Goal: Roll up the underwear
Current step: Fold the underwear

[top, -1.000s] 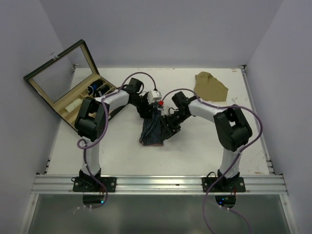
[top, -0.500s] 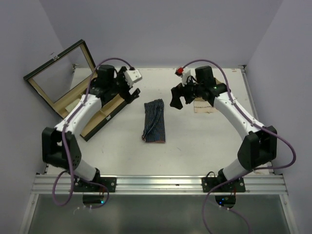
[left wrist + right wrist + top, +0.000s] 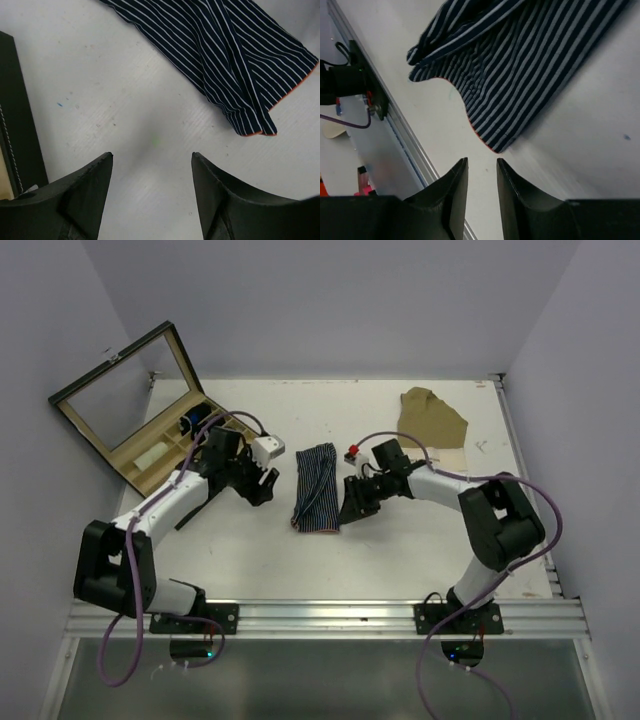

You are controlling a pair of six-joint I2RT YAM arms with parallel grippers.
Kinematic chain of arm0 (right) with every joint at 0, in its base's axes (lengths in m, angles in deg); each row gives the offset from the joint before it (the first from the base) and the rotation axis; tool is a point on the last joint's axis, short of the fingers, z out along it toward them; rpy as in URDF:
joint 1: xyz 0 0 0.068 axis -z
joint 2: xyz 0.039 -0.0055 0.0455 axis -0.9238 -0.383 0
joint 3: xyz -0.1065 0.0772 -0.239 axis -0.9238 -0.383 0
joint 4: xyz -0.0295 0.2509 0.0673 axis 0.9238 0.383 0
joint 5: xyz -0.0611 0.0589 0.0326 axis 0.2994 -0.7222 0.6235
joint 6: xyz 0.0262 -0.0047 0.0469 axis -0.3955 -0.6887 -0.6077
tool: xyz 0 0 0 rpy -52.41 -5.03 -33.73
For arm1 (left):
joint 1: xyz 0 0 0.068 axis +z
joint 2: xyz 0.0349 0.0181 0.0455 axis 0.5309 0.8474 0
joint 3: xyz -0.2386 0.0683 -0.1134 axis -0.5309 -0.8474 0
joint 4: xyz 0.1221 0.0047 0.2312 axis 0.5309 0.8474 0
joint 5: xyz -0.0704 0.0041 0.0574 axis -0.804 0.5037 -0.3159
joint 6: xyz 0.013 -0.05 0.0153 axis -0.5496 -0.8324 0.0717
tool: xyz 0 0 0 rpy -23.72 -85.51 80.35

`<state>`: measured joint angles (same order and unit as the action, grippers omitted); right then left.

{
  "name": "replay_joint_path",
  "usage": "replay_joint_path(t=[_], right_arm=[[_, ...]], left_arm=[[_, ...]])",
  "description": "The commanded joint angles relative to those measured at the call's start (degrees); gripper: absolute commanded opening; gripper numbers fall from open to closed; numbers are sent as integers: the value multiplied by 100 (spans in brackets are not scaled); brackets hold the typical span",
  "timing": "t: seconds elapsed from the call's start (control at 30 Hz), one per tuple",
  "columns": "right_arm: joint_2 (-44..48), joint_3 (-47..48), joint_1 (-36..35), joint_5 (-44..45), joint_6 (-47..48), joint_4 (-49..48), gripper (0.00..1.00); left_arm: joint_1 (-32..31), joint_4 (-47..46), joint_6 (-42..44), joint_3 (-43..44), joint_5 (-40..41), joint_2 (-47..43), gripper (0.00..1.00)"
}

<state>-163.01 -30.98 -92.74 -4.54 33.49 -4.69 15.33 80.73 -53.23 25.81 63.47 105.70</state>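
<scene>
Left jaws stand wide, nothing but bare desk (image 3: 125, 115) between the fingertips (image 3: 87, 190). Right jaws are down to a narrow slit, and they're empty too, white surface showing through the gap. So no hold on anything.

Starting at the bottom of the overhead frame, there's the mounting rail (image 3: 320, 618) with both my bases on it. My left arm (image 3: 150, 515) bows out to the left edge, then slants up and right, wrist low over the desk, jaws just left of centre. My right arm (image 3: 495, 525) elbows out on the right and doubles back leftward, wrist low as well, jaws at the near right corner of the cloth.

And at dead centre is the underwear (image 3: 318, 488), navy with pale stripes. It lies flat as a long folded strip running near to far, and I can't see any roll in it. My right wrist view shows its orange-trimmed corner just ahead of the fingers, close but apart. On the left it's off in the upper right of my wrist view, clear of the jaws.

I'd call this the approach to the first turn. Next I need both jaws on one short end, pinching evenly, or the roll will skew.

Farther back, an open wooden case (image 3: 150, 430) sits upper left and a tan cloth (image 3: 432, 418) upper right.
</scene>
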Motion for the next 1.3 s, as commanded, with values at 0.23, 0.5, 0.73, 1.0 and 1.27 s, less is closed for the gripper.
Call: replay_joint_path(t=[0.23,0.5,0.73,1.0,1.27], right_arm=[[-759,-646,-647,-42,-2535,-2882,20],[-1709,-480,-911,432,-3968,-4015,20],[-1062,-497,-964,635,-4329,-4088,21],[-409,-269,-841,486,-3653,-2955,23],[-768,-207,-832,503,-3108,-2628,24]], left_arm=[[-128,-186,-544,-443,58,-381,66],[-243,51,-500,-136,-162,-213,68],[-401,113,-412,-118,-162,-214,67],[-533,517,-44,-21,-944,-47,64],[-709,289,-131,-83,-392,243,64]])
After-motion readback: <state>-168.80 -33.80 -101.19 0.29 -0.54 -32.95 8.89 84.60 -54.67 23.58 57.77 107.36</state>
